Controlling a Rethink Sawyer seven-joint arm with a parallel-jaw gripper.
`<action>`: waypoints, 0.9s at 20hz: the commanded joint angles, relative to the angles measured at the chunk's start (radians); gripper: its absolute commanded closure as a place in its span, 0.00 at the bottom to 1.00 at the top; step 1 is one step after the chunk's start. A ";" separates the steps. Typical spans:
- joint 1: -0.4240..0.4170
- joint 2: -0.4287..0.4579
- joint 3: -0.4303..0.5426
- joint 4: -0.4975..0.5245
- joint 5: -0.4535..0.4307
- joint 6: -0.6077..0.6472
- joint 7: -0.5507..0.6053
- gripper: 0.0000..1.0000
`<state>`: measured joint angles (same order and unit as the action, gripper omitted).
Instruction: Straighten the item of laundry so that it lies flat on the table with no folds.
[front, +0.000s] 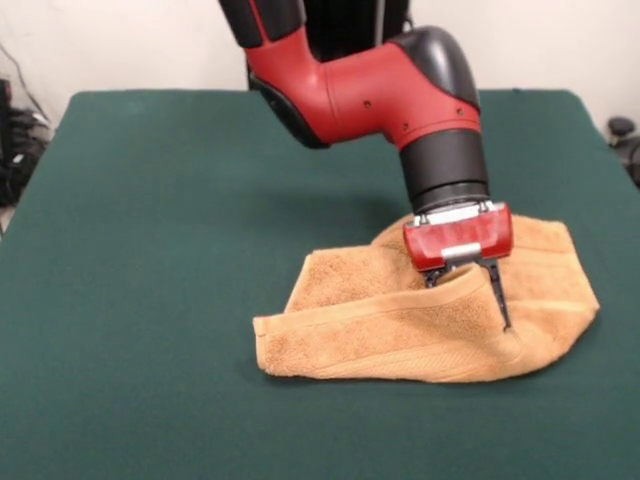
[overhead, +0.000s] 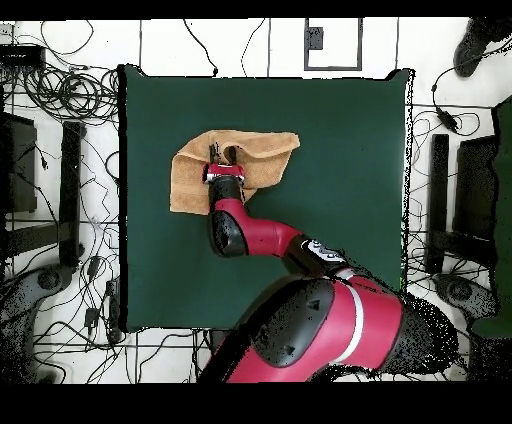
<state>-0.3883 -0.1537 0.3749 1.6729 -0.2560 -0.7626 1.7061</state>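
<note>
The orange-tan towel (front: 360, 330) lies crumpled on the dark green table (front: 150, 250), right of centre and near the front edge. It is folded over itself, with a raised ridge along its near side. My gripper (front: 468, 305) points at a slant down into the towel's right part. Its jaws stand wide apart and straddle the raised fold. The right fingertip (front: 505, 318) presses into the cloth, and the left finger is mostly hidden behind the fold. In the overhead view the towel (overhead: 190, 185) sits at the table's (overhead: 340, 150) upper left, with the gripper (overhead: 222, 158) over its middle.
The red and black arm (front: 370, 90) reaches down from the table's far side, and in the overhead view (overhead: 250, 235) it crosses the table from the bottom. Cables and equipment (overhead: 60, 150) lie on the floor around the table. A band stripe (front: 400, 358) shows along the towel's near hem.
</note>
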 joint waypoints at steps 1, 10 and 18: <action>0.050 -0.021 0.118 -0.041 0.095 0.065 0.270 0.00; 0.080 -0.154 0.151 0.101 0.325 0.191 0.312 1.00; 0.084 -0.170 0.156 0.117 0.367 0.222 0.311 1.00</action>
<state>-0.3431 -0.3109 0.4320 1.7400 0.0036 -0.6612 1.7063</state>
